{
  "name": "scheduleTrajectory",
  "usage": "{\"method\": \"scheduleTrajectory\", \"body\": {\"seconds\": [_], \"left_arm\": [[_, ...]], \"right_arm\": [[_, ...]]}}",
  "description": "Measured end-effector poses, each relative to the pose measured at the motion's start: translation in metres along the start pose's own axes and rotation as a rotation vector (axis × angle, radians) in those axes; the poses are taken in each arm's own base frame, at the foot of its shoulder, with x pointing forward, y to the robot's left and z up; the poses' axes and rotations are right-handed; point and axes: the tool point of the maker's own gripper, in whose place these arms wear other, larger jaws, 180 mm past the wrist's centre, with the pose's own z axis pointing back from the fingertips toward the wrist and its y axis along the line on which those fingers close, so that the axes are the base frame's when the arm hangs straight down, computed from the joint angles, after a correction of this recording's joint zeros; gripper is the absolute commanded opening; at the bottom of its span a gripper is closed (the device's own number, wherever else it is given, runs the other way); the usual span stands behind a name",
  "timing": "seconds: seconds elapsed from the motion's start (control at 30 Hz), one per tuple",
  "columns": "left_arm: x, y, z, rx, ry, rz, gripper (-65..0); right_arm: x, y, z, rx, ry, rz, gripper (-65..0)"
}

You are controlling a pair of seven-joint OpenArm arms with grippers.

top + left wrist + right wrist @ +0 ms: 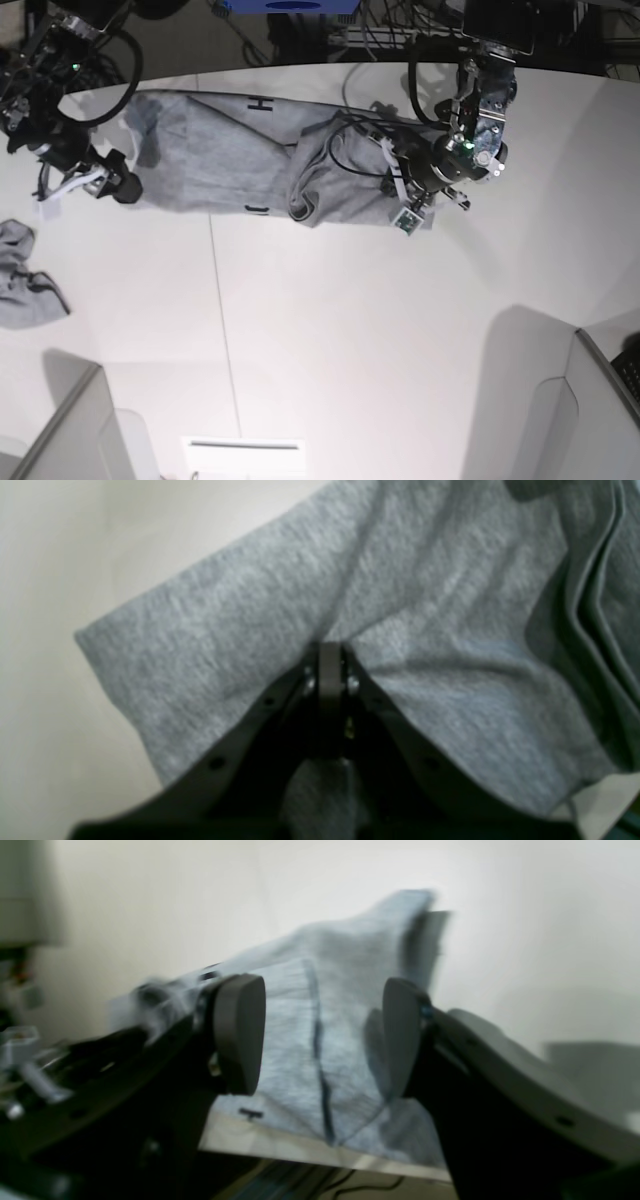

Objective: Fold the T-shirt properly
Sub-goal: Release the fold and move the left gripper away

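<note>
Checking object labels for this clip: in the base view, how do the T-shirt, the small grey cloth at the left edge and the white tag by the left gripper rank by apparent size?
1. T-shirt, by far the largest.
2. Small grey cloth.
3. White tag by the left gripper, smallest.

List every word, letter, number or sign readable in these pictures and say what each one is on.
"H": one black block letter near the far edge of the large heather-grey cotton T-shirt, seen from the base view.
Further black marks at the shirt's near edge: cut off by folds, unreadable.
Small white tag on the left hand: too small to read.
Both wrist views: no readable text.
</note>
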Motion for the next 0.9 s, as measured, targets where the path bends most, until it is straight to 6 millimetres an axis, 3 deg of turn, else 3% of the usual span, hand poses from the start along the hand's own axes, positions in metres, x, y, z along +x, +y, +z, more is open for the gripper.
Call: {"method": "scheduleTrajectory", "body": {"seconds": [0.07, 0.17, 0.27, 0.33, 0.43, 0.57, 0.67, 0.77, 0.83, 0.9], "left_arm": [[0.002, 0.019, 0.002, 0.027, -0.014, 0.041, -65.0], [-0.004, 0.063, 0.014, 0.153, 0.014, 0.072, -65.0], [-0.010, 0.094, 0.028, 0.240, 0.062, 0.055, -65.0], [-0.008, 0.098, 0.032, 0.272, 0.094, 0.022, -65.0], [0.005, 0.086, 0.035, 0.255, 0.065, -0.004, -65.0], [0.030, 0.084, 0.049, 0.265, -0.016, -0.026, -65.0], [0.041, 0.087, 0.063, 0.305, -0.046, -0.054, -65.0], [0.057, 0.077, 0.082, 0.299, -0.138, -0.060, -65.0], [0.048, 0.092, 0.102, 0.354, -0.167, -0.005, -65.0], [0.016, 0.126, 0.120, 0.457, -0.109, 0.075, -65.0]], "right_arm": [[-0.008, -0.016, -0.005, -0.005, 0.062, -0.039, -29.6], [-0.008, -0.040, -0.007, -0.045, 0.095, -0.080, -28.8], [-0.016, -0.037, -0.010, -0.038, 0.136, -0.071, -23.4], [-0.029, -0.029, -0.015, -0.012, 0.185, -0.074, -22.1], [-0.044, -0.020, -0.023, -0.007, 0.223, -0.048, -21.8], [-0.063, 0.020, -0.033, 0.080, 0.262, 0.018, -21.8], [-0.054, 0.035, -0.043, 0.114, 0.244, 0.037, -21.8], [-0.047, 0.032, -0.058, 0.110, 0.242, 0.027, -21.6], [-0.053, 0.035, -0.064, 0.119, 0.268, 0.022, -21.6], [-0.058, 0.038, -0.068, 0.126, 0.292, 0.026, -19.2]]}}
